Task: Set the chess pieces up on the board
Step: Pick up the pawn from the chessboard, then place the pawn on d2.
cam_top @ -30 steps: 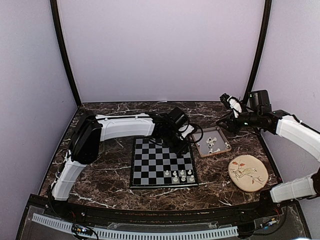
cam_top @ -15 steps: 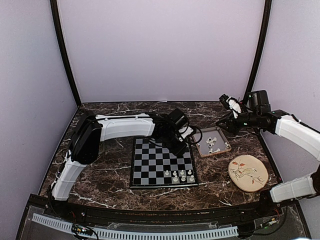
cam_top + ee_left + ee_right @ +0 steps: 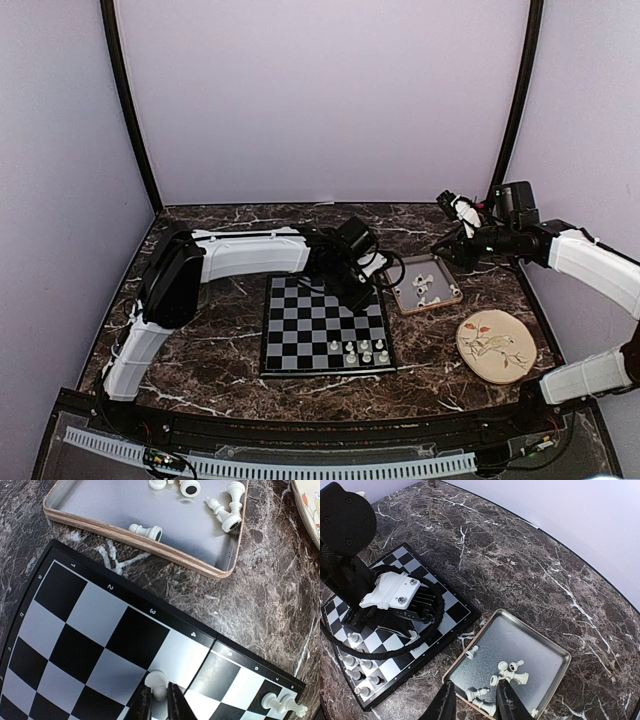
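Seemingly mid-pickup, pinching a white pawn [image 3: 158, 682] upright on a dark square one in from the edge of the chessboard [image 3: 75, 630] with the left gripper [image 3: 159, 696], hovering the right gripper [image 3: 476, 701] parted and empty over the tray [image 3: 555, 652] of loose pieces [image 3: 509, 672], next likely lifting the pawn and carrying it across the board.

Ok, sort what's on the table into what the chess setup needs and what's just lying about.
Needed: chessboard, standing pieces on it, pawn in the left gripper, loose pieces in the tray.
Lying about: bird-painted plate.
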Action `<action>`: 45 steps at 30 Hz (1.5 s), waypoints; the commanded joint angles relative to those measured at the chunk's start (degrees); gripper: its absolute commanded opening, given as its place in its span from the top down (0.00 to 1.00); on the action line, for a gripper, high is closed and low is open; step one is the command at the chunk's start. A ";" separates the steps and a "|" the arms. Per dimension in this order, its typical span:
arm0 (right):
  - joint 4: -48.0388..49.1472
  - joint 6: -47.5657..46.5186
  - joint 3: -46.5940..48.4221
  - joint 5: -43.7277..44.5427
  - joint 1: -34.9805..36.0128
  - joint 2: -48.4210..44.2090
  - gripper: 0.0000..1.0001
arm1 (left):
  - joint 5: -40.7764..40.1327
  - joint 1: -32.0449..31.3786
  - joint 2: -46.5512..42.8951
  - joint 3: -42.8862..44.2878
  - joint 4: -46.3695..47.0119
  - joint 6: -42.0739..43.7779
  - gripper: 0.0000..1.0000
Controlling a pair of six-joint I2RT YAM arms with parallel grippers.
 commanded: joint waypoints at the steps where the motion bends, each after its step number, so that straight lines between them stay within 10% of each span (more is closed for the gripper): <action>1: 0.97 -0.62 -0.41 -0.34 -0.32 0.41 0.72 | 0.06 -0.24 0.02 2.19 -0.03 0.34 0.89; 9: 0.87 -0.88 -0.59 -0.26 -0.41 0.25 0.72 | -1.85 -0.24 -9.05 -2.12 -3.51 1.78 0.94; 23: 0.61 -1.41 -0.44 -0.38 -0.37 1.20 0.72 | -1.35 -0.41 -33.11 -36.04 2.50 -2.16 0.91; 45: 0.24 -2.39 -0.49 -0.52 -0.37 1.84 0.72 | 1.12 -3.83 -25.44 -35.46 3.42 -1.25 0.91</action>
